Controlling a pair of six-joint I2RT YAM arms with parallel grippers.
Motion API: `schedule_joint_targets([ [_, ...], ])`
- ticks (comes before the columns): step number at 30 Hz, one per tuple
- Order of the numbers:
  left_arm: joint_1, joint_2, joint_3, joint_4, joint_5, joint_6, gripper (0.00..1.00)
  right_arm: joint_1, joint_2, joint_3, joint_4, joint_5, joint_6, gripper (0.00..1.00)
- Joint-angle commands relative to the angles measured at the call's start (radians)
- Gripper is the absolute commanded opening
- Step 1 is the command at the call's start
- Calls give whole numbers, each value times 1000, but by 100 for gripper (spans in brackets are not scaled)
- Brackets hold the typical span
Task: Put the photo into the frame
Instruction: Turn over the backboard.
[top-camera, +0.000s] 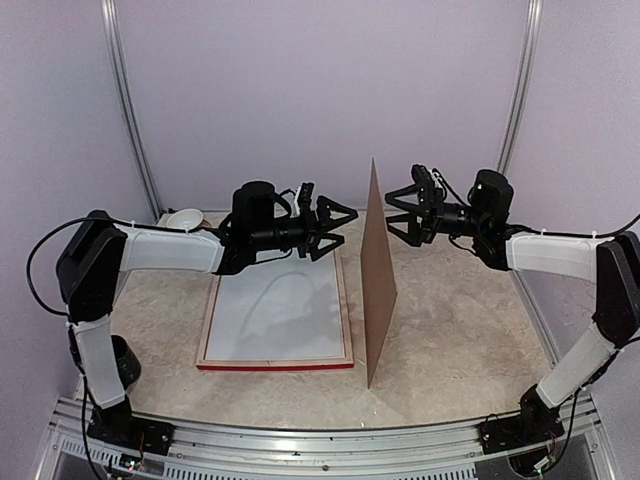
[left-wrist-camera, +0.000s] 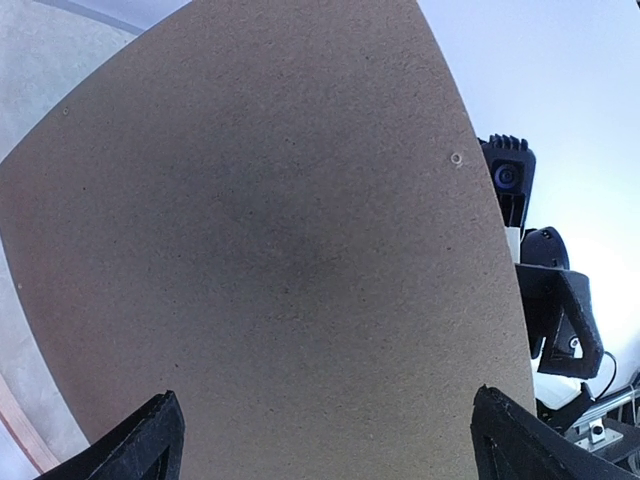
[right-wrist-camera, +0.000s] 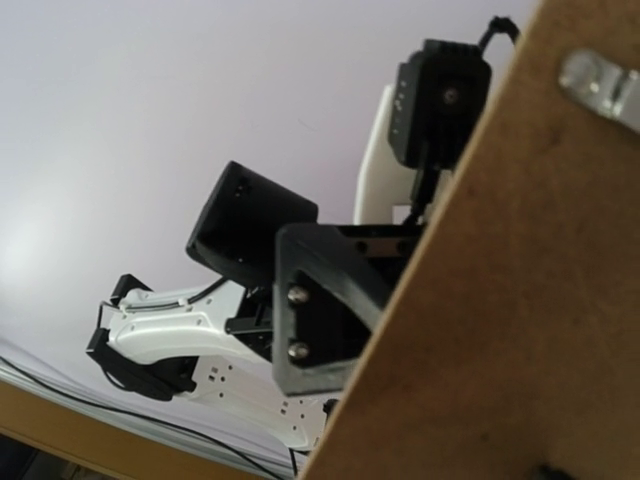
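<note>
The frame (top-camera: 346, 312) lies face down left of the table's middle, pale wood back up and its red edge (top-camera: 275, 366) toward me. Inside it lies the photo (top-camera: 272, 318), plain white back up. A brown backing board (top-camera: 378, 275) stands upright on its edge just right of the frame. My left gripper (top-camera: 345, 228) hangs open on the board's left, a little short of it. My right gripper (top-camera: 392, 218) is open on the other side, very close to the board; I cannot tell if it touches. In the left wrist view the board (left-wrist-camera: 270, 250) fills the space beyond my open left gripper (left-wrist-camera: 330, 450).
A small white bowl (top-camera: 184, 218) sits at the back left by the wall. The board carries a metal clip (right-wrist-camera: 603, 88) on its right face. Past the board's edge the right wrist view shows the left gripper (right-wrist-camera: 312, 305). Aluminium rails (top-camera: 320, 440) run along the near edge.
</note>
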Motion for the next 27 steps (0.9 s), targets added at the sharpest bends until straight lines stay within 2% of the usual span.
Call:
schedule_joint_targets([
  [1, 6, -39, -1, 81, 27, -21, 99, 17, 16, 25, 37, 7, 7, 92],
  [27, 10, -64, 46, 119, 72, -38, 99, 72, 134, 45, 100, 0, 32, 92],
])
